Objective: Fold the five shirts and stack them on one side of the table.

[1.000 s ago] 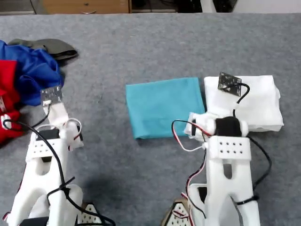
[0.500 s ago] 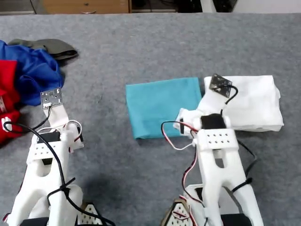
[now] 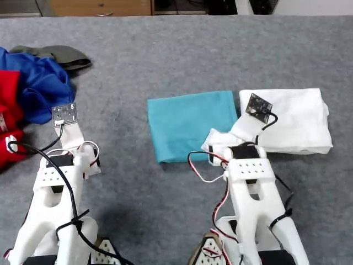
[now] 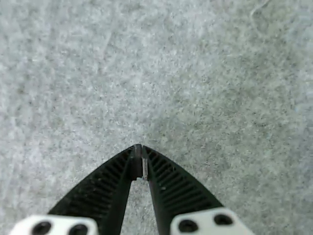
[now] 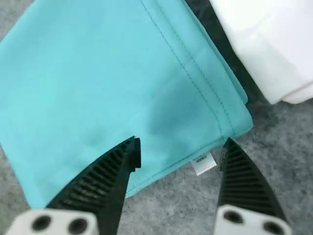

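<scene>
Listing from the left edge of the grey table (image 3: 165, 55):

- Red shirt (image 3: 8, 118), unfolded and crumpled, at the far left edge.
- Blue shirt (image 3: 38, 83), unfolded, heaped against the red one and partly over it.
- Dark grey shirt (image 3: 63, 56), crumpled, touching the blue shirt's far side.
- Left gripper (image 4: 138, 154), jaws pressed together with nothing between them, over bare table just beside the blue shirt.
- Teal shirt (image 3: 187, 124), folded into a flat rectangle near the table's middle. Its long axis runs left to right, slightly skewed. Its stitched hem faces the white shirt, and a small white label (image 5: 203, 164) pokes out at the near right corner.
- Right gripper (image 5: 181, 142), jaws wide apart and holding nothing. One tip is over the teal cloth, the other beyond its near right corner by the label. Whether the tips touch the cloth cannot be told.
- White shirt (image 3: 298, 118), folded into a thicker rectangle on the right side of the table, long axis left to right. It lies just beside the teal shirt, a narrow strip of table between them. The right arm covers its near left corner
</scene>
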Motion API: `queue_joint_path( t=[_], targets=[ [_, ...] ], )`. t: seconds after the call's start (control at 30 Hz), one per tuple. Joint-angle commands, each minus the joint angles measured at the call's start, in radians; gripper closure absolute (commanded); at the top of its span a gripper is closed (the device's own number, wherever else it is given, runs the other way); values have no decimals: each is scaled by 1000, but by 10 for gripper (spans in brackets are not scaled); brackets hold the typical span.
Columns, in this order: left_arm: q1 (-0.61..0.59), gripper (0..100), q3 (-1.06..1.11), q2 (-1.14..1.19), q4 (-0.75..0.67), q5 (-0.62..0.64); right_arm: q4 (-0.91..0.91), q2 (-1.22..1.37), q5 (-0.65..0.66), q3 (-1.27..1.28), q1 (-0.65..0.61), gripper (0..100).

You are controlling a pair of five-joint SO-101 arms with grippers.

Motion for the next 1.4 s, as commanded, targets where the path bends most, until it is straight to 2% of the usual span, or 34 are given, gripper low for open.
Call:
queue_joint_path(
  t=[0.0,0.27,0.5,0.83,0.93,1.13,1.37],
  targets=[
    [9,982,-9,-12,-5,-2,-20,13,-11,-4,7,730],
    [8,982,-9,-12,-5,-2,-32,222,-37,-104,21,730],
    [8,982,-9,-12,-5,-2,-38,298,-38,-139,15,730],
    [8,982,-9,-12,-5,-2,-166,424,-38,-147,19,733],
    [8,982,-9,-10,-5,-2,-163,415,-37,-156,18,790],
    [8,982,-9,-10,-6,-3,-160,371,18,-150,21,996],
    [8,982,-8,-10,-11,-9,-48,249,26,-154,22,986]
  ],
)
